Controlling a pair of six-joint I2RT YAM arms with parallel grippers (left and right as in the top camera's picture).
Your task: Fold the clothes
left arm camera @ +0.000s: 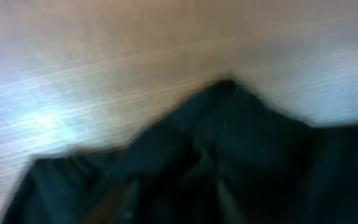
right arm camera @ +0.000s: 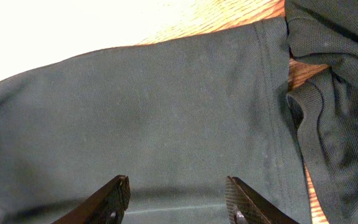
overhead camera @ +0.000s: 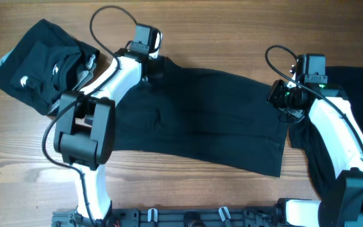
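A black T-shirt (overhead camera: 200, 116) lies spread flat across the middle of the table. My left gripper (overhead camera: 151, 65) is at its far left corner. The left wrist view is blurred: the dark fabric (left arm camera: 241, 143) rises to a point against the wood, and my left gripper (left arm camera: 176, 194) shows its fingers apart, low over the cloth. My right gripper (overhead camera: 282, 96) is over the shirt's far right edge. In the right wrist view it (right arm camera: 177, 180) stands part open well above the flat fabric (right arm camera: 166, 118), with nothing between its fingers.
A crumpled pile of black clothes (overhead camera: 40, 63) with small white marks lies at the far left. Another black garment (overhead camera: 358, 88) lies at the right under my right arm, and its edge (right arm camera: 334, 93) shows beside the spread shirt. Bare wooden table (overhead camera: 17, 164) is at the front left.
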